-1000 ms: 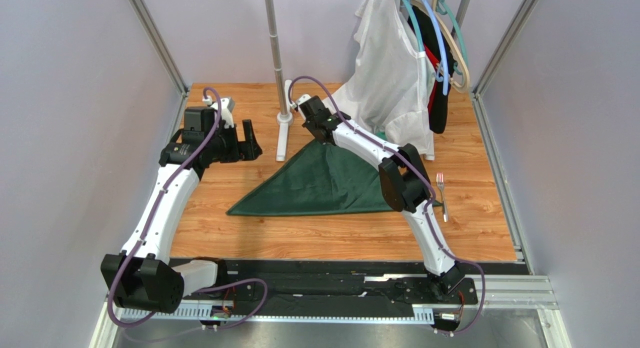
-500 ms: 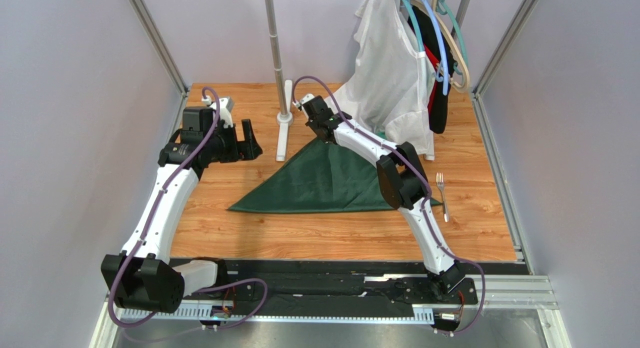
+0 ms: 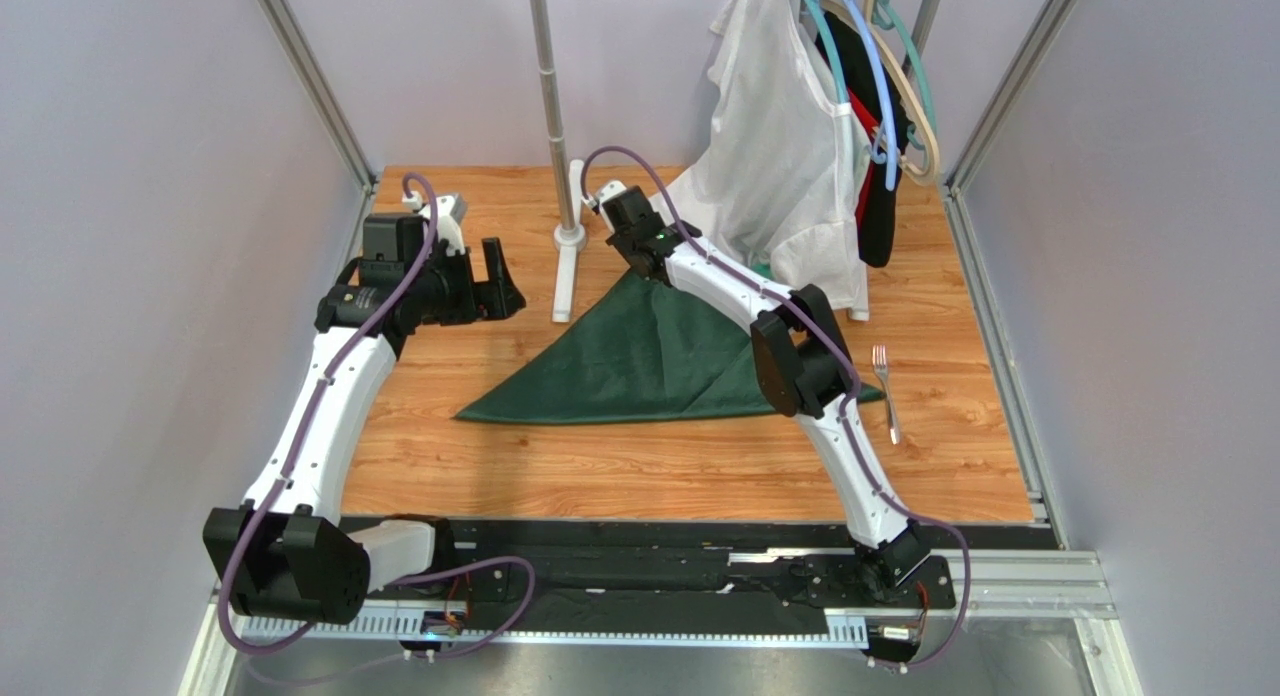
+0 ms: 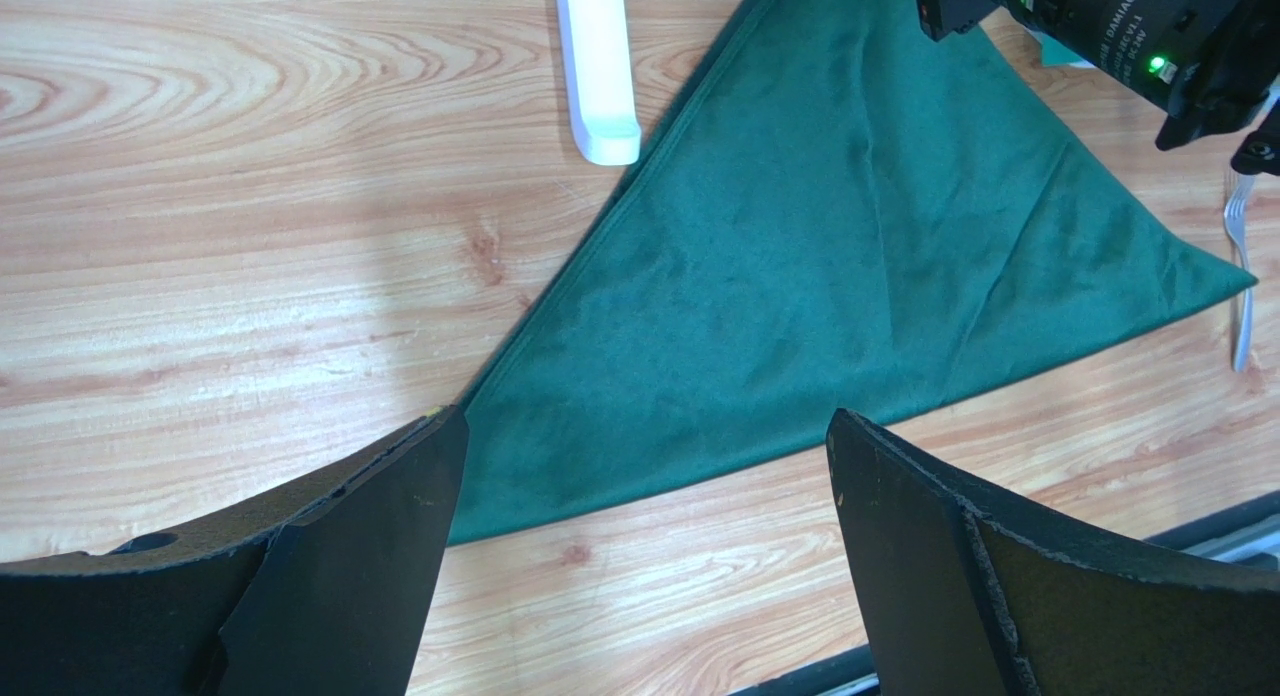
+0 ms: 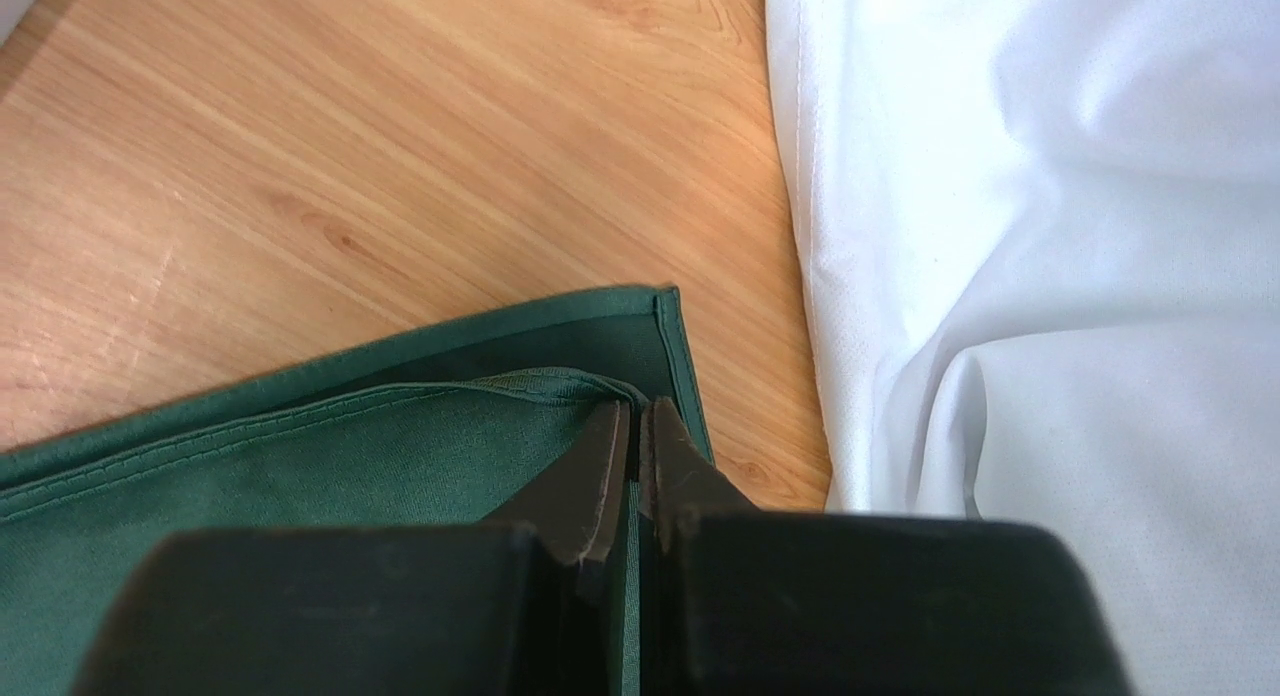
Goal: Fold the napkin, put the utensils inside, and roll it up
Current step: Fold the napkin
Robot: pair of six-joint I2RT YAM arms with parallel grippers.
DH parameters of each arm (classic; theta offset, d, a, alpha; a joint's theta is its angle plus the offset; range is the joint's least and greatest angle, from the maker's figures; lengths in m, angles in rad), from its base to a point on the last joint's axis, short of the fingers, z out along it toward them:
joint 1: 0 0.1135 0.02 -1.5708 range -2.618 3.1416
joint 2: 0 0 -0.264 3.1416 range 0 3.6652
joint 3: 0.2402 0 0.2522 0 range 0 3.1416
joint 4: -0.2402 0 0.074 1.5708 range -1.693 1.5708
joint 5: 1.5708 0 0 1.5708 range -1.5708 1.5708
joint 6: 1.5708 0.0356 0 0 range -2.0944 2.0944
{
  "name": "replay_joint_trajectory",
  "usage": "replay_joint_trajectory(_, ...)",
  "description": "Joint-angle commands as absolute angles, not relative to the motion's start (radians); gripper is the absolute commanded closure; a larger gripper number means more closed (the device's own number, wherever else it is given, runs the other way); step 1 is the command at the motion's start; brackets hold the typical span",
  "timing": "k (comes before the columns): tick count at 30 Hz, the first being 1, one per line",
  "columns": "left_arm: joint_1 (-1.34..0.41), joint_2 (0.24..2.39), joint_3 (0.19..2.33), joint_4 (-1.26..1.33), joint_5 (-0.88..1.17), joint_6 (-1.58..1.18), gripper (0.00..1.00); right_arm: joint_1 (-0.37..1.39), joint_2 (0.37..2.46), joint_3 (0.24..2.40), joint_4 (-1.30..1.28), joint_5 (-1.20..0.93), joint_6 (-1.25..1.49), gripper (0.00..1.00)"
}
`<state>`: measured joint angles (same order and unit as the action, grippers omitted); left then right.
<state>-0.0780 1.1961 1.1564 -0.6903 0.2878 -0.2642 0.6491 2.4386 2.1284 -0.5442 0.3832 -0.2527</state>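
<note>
The dark green napkin (image 3: 631, 369) lies on the wooden table folded into a triangle, its point toward the back. My right gripper (image 3: 655, 270) is shut on that far corner; the right wrist view shows the fingertips (image 5: 634, 414) pinching the upper layer of napkin (image 5: 301, 479) at the hem. My left gripper (image 3: 504, 284) hangs open left of the cloth, with only napkin (image 4: 842, 261) and bare wood between its fingers (image 4: 643, 419). A silver fork (image 3: 884, 389) lies right of the napkin, partly behind the right arm, and shows at the left wrist view's edge as the fork (image 4: 1238, 269).
A white garment (image 3: 781, 156) hangs on hangers (image 3: 890, 81) at the back right, close beside the pinched corner, and its cloth (image 5: 1052, 246) fills the right wrist view's right side. A white stand pole (image 3: 553, 96) with its base (image 3: 568, 276) rises just left of the napkin's point.
The right gripper has drawn the napkin's far corner slightly toward the back left, stretching the point out. The left arm has stayed where it was.
</note>
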Motion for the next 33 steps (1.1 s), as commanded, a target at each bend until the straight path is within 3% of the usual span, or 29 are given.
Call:
replay_joint_trajectory(1, -0.064, 1.201, 1.15, -0.66, 0.318, -0.279, 0.01, 0.652, 2.483, 2.204, -0.522, 0.385, -0.268, 1.0)
replay_joint_trajectory(9, -0.061, 1.206, 1.151, -0.658, 0.322, -0.279, 0.01, 0.65, 2.507, 2.229, -0.541, 0.416, -0.276, 1.0)
replay_joint_trajectory(12, -0.061, 1.207, 1.149, -0.657, 0.33, -0.281, 0.01, 0.652, 2.496, 2.221, -0.54, 0.423, -0.268, 0.86)
replay_joint_trajectory(16, -0.061, 1.206, 1.15, -0.655, 0.333, -0.279, 0.01, 0.65, 2.464, 2.21, -0.538, 0.42, -0.267, 0.52)
replay_joint_trajectory(20, -0.061, 1.201, 1.144, -0.652, 0.318, -0.281, 0.01, 0.652, 2.407, 2.188, -0.526, 0.397, -0.264, 0.38)
replay_joint_trajectory(29, -0.074, 1.169, 1.121, -0.644, 0.252, -0.285, 0.01, 0.684, 2.11, 1.952, -0.496, 0.336, -0.183, 0.34)
replay_joint_trajectory(33, -0.132, 1.137, 1.117, -0.64, 0.192, -0.287, 0.01, 0.683, 1.939, 1.69, -0.459, 0.279, -0.051, 0.35)
